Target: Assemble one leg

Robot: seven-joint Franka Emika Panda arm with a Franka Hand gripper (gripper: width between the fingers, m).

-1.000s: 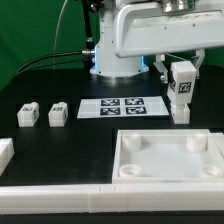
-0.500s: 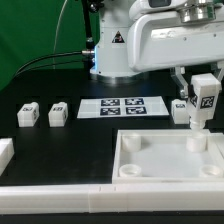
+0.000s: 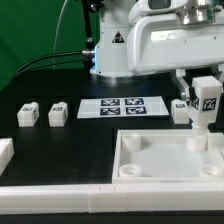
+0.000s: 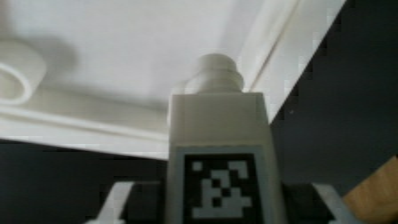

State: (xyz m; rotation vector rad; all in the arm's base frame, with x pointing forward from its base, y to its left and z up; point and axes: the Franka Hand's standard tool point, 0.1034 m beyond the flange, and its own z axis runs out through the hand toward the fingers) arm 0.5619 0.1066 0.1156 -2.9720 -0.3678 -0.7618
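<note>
Arm has swung toward exterior view's right since a second ago; almost no change in the last half second. Gripper (image 3: pixel 204 88) jaws clamped on leg (image 3: pixel 206 110), tag facing out, peg end down. Leg hangs over panel (image 3: pixel 124 155), above far corner socket (image 3: pixel 197 143) on exterior view's right; contact not evident. Done, by my reading: pick-up, carry. Left: lower, seat peg in socket, release. Wrist view hides target socket behind leg, so alignment unconfirmed.

Four legs (image 3: pixel 28 114) (image 3: pixel 58 113) (image 3: pixel 181 110) (image 3: pixel 206 98) are in view. There is one tray-like panel (image 3: pixel 168 163) and one marker board (image 3: pixel 122 106).
</note>
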